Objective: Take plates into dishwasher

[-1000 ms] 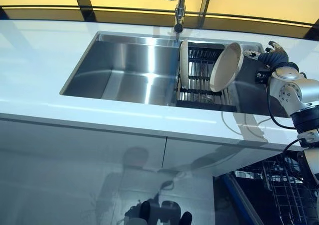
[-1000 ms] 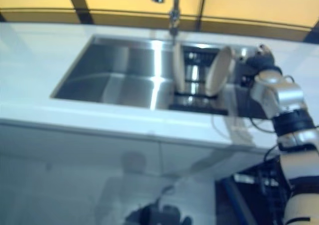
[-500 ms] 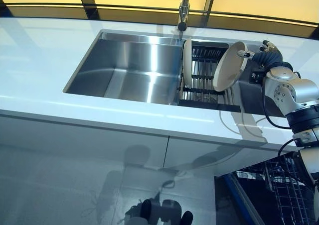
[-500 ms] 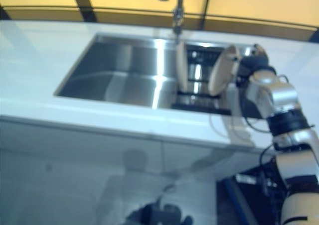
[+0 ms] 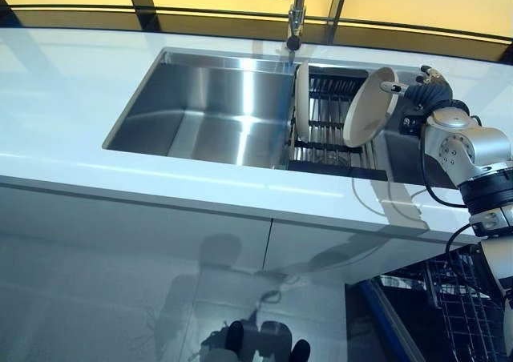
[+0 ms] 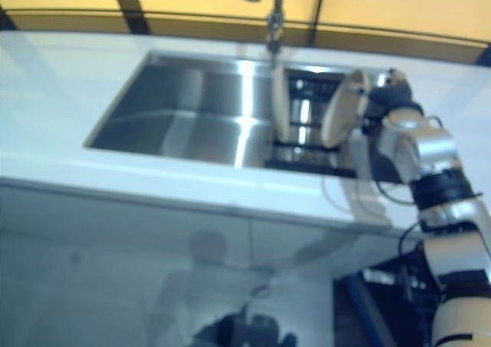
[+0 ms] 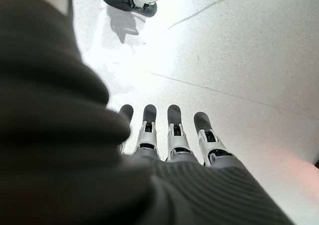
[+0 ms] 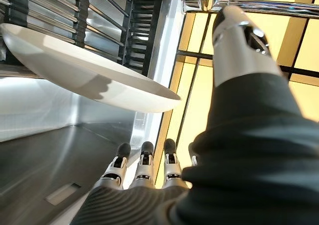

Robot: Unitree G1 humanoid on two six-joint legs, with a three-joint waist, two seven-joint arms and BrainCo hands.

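A stainless sink (image 5: 200, 114) set in a white table (image 5: 56, 98) holds a dark rack (image 5: 329, 134) with two cream plates. One plate (image 5: 301, 102) stands upright. The right robot hand (image 5: 422, 90) reaches the tilted plate (image 5: 367, 107), fingers straight, not yet grasping. Judged next: pinch the rim, lift clear of the faucet (image 5: 292, 14), and carry it to the dishwasher basket (image 5: 465, 314) at lower right. The left robot hand (image 7: 164, 135) hangs relaxed over the floor (image 7: 239, 51).

Bright yellow backlight, glare on the steel sink (image 5: 208, 106) and glossy countertop (image 5: 64, 74), right eye view blurred.
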